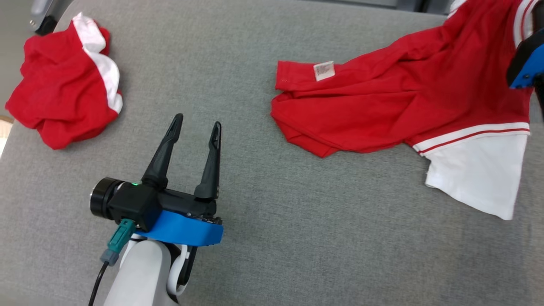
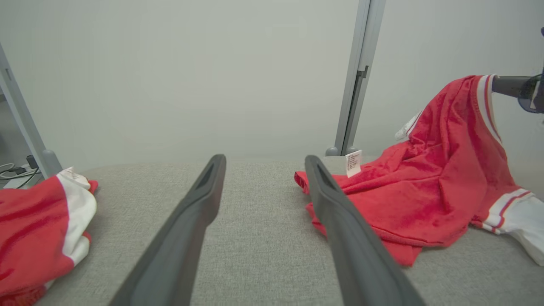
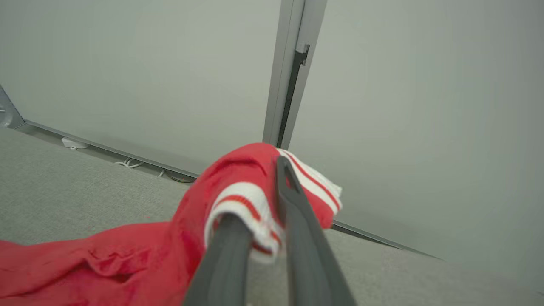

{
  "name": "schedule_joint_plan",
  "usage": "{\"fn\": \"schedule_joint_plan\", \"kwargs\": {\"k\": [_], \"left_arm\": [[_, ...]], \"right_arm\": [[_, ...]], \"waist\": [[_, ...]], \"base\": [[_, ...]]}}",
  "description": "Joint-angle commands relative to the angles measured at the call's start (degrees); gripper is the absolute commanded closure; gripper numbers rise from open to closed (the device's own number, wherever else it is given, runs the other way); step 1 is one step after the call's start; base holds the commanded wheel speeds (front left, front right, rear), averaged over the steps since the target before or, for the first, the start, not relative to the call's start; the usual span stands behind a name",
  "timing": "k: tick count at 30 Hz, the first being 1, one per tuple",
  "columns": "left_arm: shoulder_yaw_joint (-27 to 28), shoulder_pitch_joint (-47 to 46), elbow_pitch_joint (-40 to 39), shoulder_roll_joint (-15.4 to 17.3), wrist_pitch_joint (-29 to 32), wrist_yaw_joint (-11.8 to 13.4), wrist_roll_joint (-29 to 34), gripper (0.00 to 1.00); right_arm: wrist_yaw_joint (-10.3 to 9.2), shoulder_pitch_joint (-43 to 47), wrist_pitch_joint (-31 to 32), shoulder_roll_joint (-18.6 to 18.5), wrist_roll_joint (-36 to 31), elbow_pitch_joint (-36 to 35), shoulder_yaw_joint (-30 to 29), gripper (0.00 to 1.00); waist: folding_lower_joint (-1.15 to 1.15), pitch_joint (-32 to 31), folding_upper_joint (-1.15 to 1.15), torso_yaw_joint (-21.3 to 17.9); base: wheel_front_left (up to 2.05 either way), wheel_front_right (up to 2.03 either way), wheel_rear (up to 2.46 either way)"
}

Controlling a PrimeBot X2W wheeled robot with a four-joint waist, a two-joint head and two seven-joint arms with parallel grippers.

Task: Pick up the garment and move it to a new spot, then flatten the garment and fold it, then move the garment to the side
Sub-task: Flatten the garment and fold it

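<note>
Held up over a grey table (image 1: 255,263): a red and white shirt (image 1: 403,97), raised by one striped edge well to the right of its white tag (image 1: 324,70) and sagging from there down to the surface, with the tag end and a white panel (image 1: 476,174) lying on the table. Pinched fast on that striped edge, fingers closed with cloth bunched between them: the right gripper (image 3: 259,199). Spread wide and holding nothing, low over bare table left of the tag and nearer the robot: the left gripper (image 1: 197,121). Farther left of the tag, well apart: a second garment (image 1: 63,89), red and white too, crumpled in a heap. Judged to be the pick-up-and-move step, only just under way. To do it well: lift until the tag end clears the table before carrying, go slowly to keep the thin striped edge from slipping out, steer clear of the heap left of the tag, and lower the tag end first to ease the flattening. Worth bringing the free gripper in on the hem beside the tag to share the load.
</note>
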Motion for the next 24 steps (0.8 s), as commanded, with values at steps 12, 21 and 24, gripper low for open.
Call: {"fn": "schedule_joint_plan", "kwargs": {"k": [12, 21, 24], "left_arm": [[0.8, 3.4, 3.8, 0.4, -0.2, -0.4, -1.0, 0.0], [3.4, 7.1, 4.2, 1.6, -0.2, 0.0, -1.1, 0.0], [3.5, 7.4, 4.1, 1.6, -0.2, -0.1, -0.8, 0.0]], "right_arm": [[0.01, 9.6, 2.2, 4.4, 4.4, 5.5, 2.7, 0.0], [0.01, 27.2, 8.9, 7.4, 9.3, -7.5, 3.5, 0.0], [0.01, 31.7, 11.0, 9.2, 8.8, -11.3, 1.3, 0.0]], "waist": [[-0.01, -8.1, 0.0, -4.7], [-0.01, -12.4, 0.0, -9.0], [-0.01, -12.1, 0.0, -9.2]], "base": [[0.0, 0.0, 0.0], [0.0, 0.0, 0.0], [0.0, 0.0, 0.0]]}}
